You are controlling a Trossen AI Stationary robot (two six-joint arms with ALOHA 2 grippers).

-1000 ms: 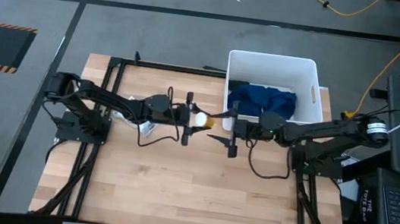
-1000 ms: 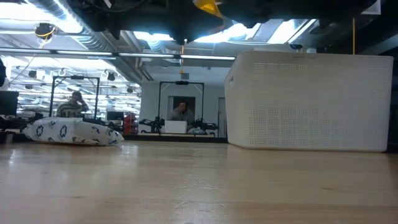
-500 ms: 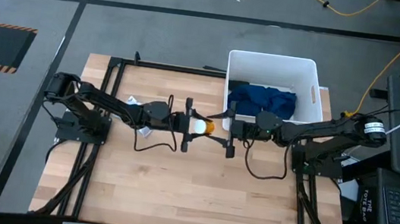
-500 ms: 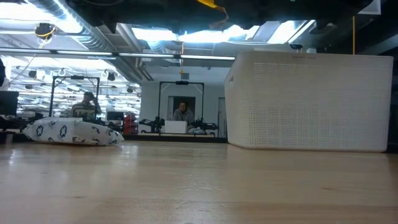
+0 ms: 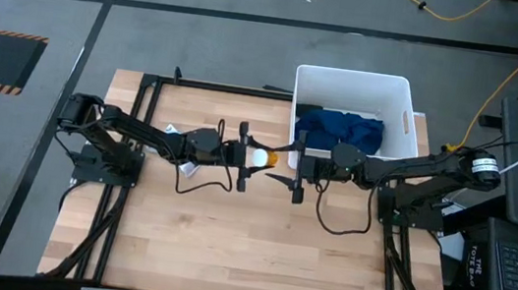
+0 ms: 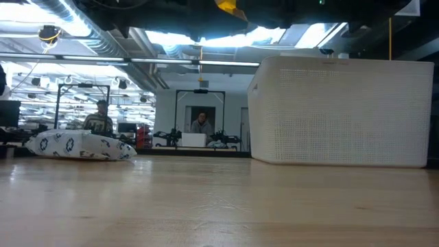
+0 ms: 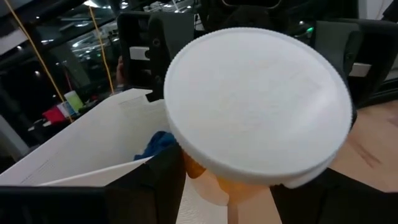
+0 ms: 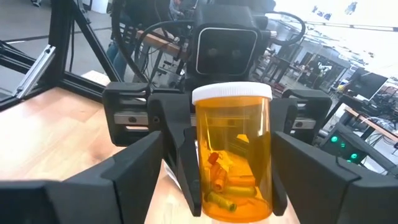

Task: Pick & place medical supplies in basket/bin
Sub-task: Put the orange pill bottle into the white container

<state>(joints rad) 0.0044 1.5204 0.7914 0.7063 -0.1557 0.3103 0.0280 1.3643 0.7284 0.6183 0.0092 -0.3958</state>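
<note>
Both arms meet mid-air over the table (image 5: 226, 250), just beside the tub's (image 5: 403, 98) near-left corner. Left gripper (image 5: 250, 156) is clamped on the pill bottle (image 5: 262, 156): orange body, white cap. In right wrist view the bottle (image 8: 235, 152) sits upright-looking between the left fingers (image 8: 180, 155), pressed on both sides; small orange-yellow bits lie inside at its base. In left wrist view the white cap (image 7: 258, 106) fills the middle of the frame, orange body showing under it.

Right gripper (image 5: 293, 172) faces the bottle from the tub side, fingers apart, 1 each side of the bottle's orange end, not closed on it. Whether they touch it, can't tell. In right wrist view its 2 dark fingers (image 8: 124, 174) stand wide, bottle in the gap.

Tub: white, rectangular, at the table's far right part, w/ slot handles. Blue cloth (image 5: 340, 130) lies inside, bunched, covering most of the floor. In low view the tub (image 6: 343, 113) stands on the wood; the bottle's orange edge (image 6: 228, 7) shows high above the table.

White packet (image 5: 187, 164) w/ dark print lies on the table well left of the tub, under the left arm; low view shows it (image 6: 79, 145) flat on the wood. People sit at desks in the room beyond the tub.
</note>
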